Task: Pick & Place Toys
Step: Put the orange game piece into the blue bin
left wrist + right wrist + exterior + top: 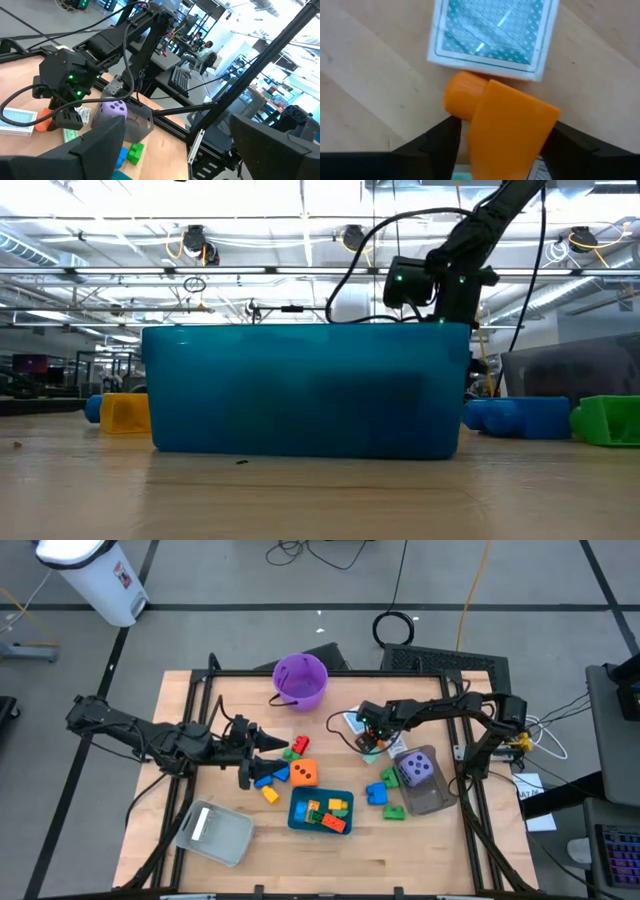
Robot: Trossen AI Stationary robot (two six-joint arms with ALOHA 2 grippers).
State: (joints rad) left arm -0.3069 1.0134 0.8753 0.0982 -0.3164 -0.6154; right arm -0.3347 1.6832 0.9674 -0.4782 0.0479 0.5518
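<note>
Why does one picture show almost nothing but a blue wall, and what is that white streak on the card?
Low view: the teal tray sits close to the lens, hiding the table behind it. Right wrist view: the streak is ceiling light glinting off the glossy card; the orange brick below it looks soft, slightly out of focus.

- A purple bucket (pixel 300 679) stands at the far middle of the wooden table (pixel 400 850).
- A teal tray (pixel 321 812) sits near the table's middle; in the low view its wall (pixel 305 390) fills most of the picture.
- A grey tray (pixel 214 833) lies toward the near left corner.
- A clear tray (pixel 432 795) lies on the right side.
- A white bin (pixel 95 575) stands on the floor beyond the far left corner.
- A black coiled cable (pixel 394 628) lies on the floor behind the table.
- A person (pixel 202 49) sits in the room beyond.
</note>
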